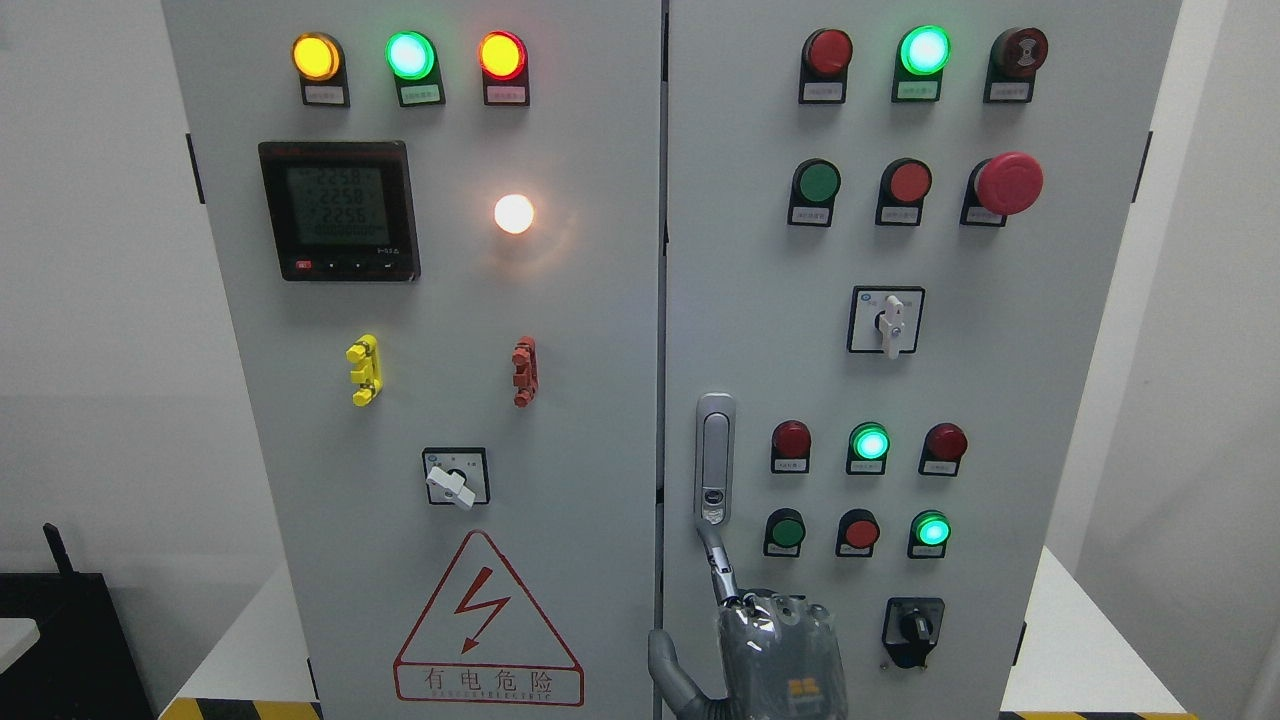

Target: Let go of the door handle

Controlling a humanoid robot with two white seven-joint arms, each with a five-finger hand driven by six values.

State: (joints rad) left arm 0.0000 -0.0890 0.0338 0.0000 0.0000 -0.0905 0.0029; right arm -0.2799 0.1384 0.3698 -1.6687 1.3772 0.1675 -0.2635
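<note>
Right hand (778, 652): it was nearest to the camera, at the bottom edge, directly below the door handle (714, 455) and a little to its right.
Hand state: it was mostly closed and gripped nothing; the thumb (668, 665) stood apart, to the lower left of the handle.
Finger (720, 572): one finger was stretched up and leftwards, and its tip met the lower end of the handle, or was just under it; I could not tell if it really pressed.
Key relation: the handle lay above the hand, with its long axis upright, so I judged that the hand should go down and back to be free of it.
Handle place: it sat flat on the right door (760, 300), just beside the gap between the two doors.
Left hand: not visible.
Behind: a black rotary switch (912, 630) was to the lower right of the handle, and a warning triangle (487, 625) to its lower left.
</note>
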